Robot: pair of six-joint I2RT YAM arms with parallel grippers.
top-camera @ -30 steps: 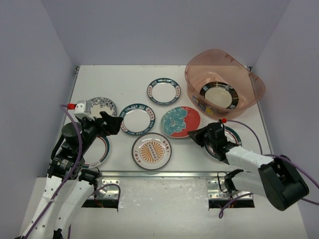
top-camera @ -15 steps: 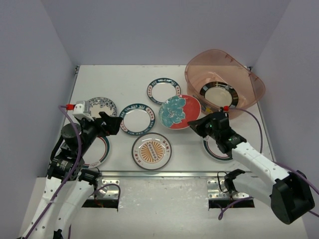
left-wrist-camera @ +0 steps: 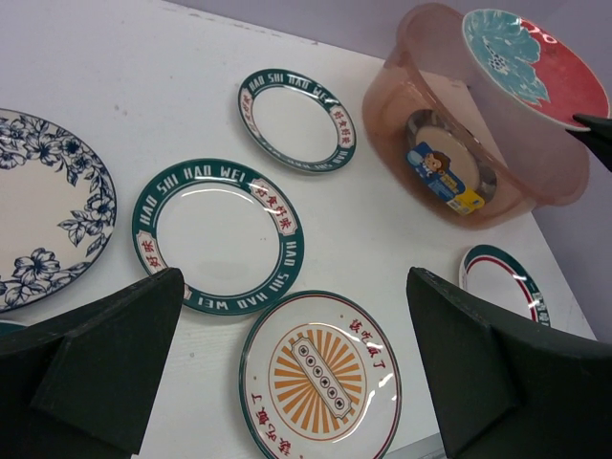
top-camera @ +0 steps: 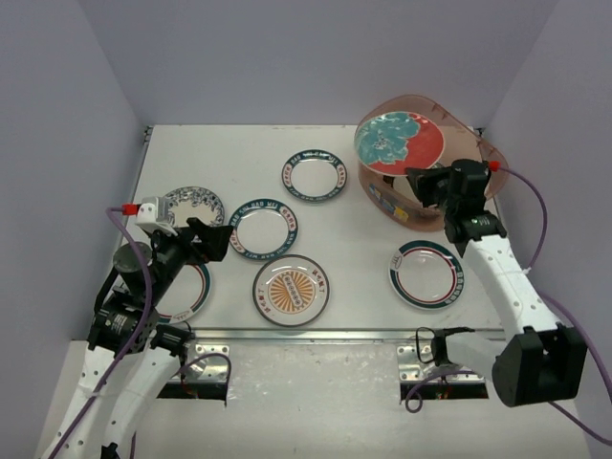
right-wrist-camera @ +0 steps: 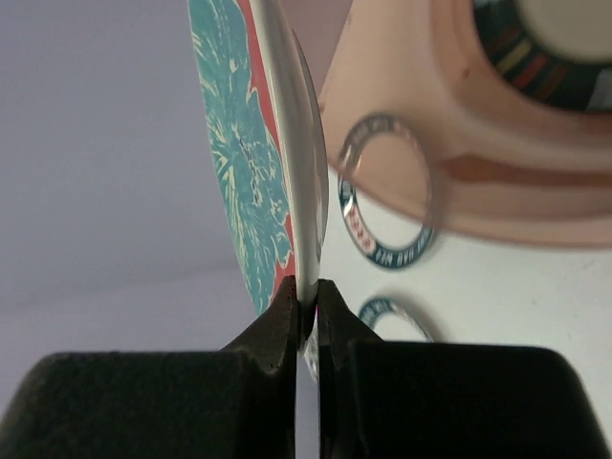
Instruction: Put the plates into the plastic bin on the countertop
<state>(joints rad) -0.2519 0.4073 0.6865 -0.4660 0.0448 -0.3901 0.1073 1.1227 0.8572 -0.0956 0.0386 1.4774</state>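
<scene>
Overhead rear view, two close wrist views; plastic bin [top-camera: 381, 188] common to all.

Red-teal plate [top-camera: 399, 142] over plastic bin [top-camera: 375, 186]

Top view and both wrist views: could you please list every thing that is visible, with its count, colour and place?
floral plate: 1, red with teal flower, held above the tub
dark-rimmed plate: 1, black and gold rim, inside the tub
lettered plates: 2, white with teal rim, middle of the table
blue plate: 1, white with blue flowers, left side
orange plate: 1, orange centre, near edge
striped plates: 2, white with red and green rim, near right and near left
tub: 1, translucent pinkish-brown, far right
table: 1, white
walls: lavender, around the table
left arm: jaws open, empty
right arm: jaws shut on the floral plate's rim
</scene>
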